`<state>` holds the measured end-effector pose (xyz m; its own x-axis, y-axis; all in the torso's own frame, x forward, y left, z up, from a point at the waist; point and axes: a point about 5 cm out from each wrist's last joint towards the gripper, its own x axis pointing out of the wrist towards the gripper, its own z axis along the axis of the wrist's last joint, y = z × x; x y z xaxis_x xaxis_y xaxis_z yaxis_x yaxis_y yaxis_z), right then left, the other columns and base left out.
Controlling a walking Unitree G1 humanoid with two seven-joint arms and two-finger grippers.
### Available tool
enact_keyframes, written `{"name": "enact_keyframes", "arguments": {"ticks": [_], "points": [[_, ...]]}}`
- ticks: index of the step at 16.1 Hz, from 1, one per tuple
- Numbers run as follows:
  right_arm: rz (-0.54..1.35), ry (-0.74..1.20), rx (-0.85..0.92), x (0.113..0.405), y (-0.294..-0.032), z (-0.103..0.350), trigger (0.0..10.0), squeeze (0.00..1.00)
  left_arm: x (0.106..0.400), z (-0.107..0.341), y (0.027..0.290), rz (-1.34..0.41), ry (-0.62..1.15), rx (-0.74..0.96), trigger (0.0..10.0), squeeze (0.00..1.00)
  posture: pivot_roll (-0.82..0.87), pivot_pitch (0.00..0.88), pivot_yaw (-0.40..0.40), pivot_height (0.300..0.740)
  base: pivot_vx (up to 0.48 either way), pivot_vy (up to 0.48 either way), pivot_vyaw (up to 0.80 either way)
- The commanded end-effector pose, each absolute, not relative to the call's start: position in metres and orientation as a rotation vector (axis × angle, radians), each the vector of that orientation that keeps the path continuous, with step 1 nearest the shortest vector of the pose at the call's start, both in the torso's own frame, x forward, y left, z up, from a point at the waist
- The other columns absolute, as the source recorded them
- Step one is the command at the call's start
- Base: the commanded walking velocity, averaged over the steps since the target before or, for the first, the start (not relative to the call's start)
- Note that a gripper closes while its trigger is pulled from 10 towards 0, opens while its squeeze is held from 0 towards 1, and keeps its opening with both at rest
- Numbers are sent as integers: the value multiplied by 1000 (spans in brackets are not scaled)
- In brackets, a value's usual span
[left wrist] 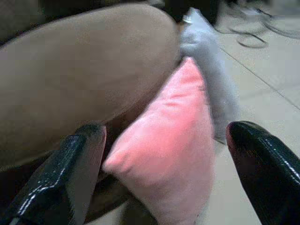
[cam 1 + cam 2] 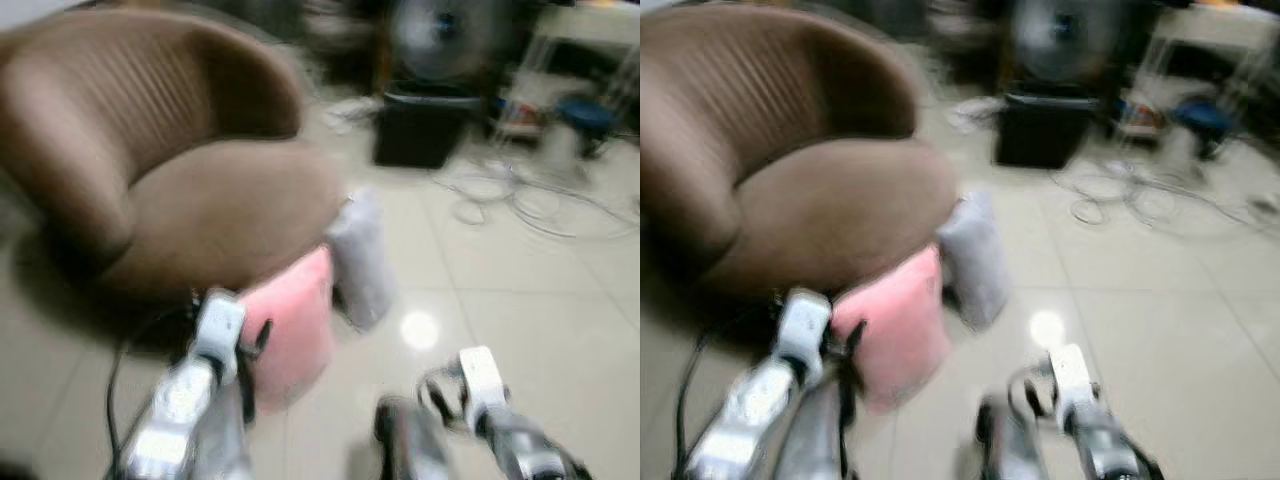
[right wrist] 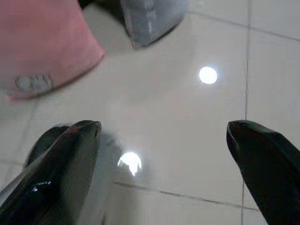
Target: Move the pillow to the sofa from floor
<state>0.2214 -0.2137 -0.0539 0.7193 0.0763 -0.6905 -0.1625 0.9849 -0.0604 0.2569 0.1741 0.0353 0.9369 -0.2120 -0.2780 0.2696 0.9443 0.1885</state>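
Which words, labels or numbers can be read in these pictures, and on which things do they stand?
None can be read.
Grey pillow: faint marks on its cover, too blurred to read.
Pink pillow: a small grey tag, with no legible text.
Things on the shelf behind: too blurred to read.

I'm looking down at a pale tiled floor (image 2: pixel 520 320), glossy, with a lamp glare near the frame's middle. On it, upper left, sits a brown sofa (image 2: pixel 160 180). A pink pillow (image 2: pixel 295 325) stands on the tiles against its front, and a grey pillow (image 2: pixel 362 255) just beside it. A black box (image 2: pixel 420 125) and loose cables (image 2: pixel 530 195) lie at upper right.
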Motion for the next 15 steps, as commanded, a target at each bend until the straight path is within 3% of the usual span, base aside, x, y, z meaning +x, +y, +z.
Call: {"name": "enact_keyframes", "arguments": {"ticks": [1,3,9,11,13,14,15], "points": [[141,766,-123,221,-209,-56,10000,0,251,30,178,-247,290,222,10000,0,95,0,-48,526,0,0,0],[142,783,-122,212,-204,-62,10000,0,251,33,179,-262,283,228,10000,0,98,0,-46,526,0,0,0],[160,796,-104,205,-190,-68,10000,0,258,37,180,-280,277,236,10000,0,98,0,-34,526,300,0,-79],[185,738,-99,225,-179,-57,10000,0,261,38,179,-275,274,238,10000,0,102,0,-35,526,319,0,-769],[210,657,-89,249,-173,-41,10000,0,263,38,180,-259,275,238,10000,0,106,0,-41,526,313,0,0],[264,552,-84,283,-172,-11,10000,0,264,39,184,-231,273,237,10000,0,111,0,-46,526,311,0,0],[294,517,-83,293,-170,-1,10000,0,263,39,186,-223,274,239,10000,0,111,0,-46,526,311,0,0]]}}
